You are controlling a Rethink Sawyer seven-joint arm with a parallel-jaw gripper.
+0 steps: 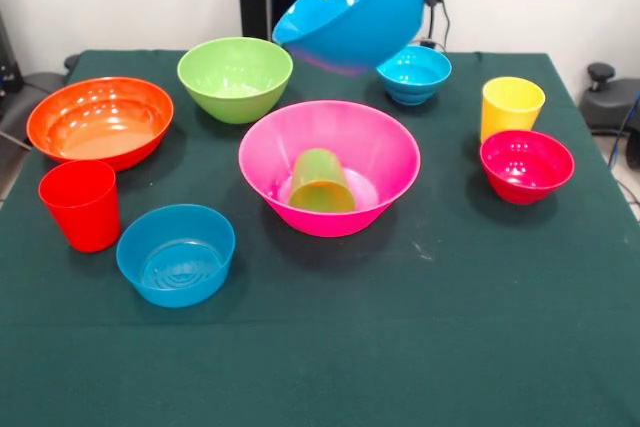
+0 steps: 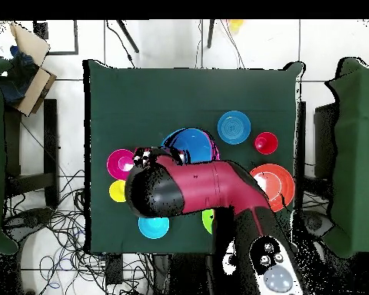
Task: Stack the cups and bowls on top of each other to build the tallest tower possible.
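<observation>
One arm [image 2: 211, 188] holds large blue bowl [image 1: 355, 7] tilted above pink bowl [image 1: 330, 162].

Green tablecloth [image 1: 420, 347], floor cables [image 2: 49, 230], cardboard box [image 2: 30, 46]

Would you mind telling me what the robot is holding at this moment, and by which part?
The large glossy blue plastic bowl hangs tilted in the air above the big pink bowl. The hold seems to be at its upper rim, but the contact is out of view.
</observation>
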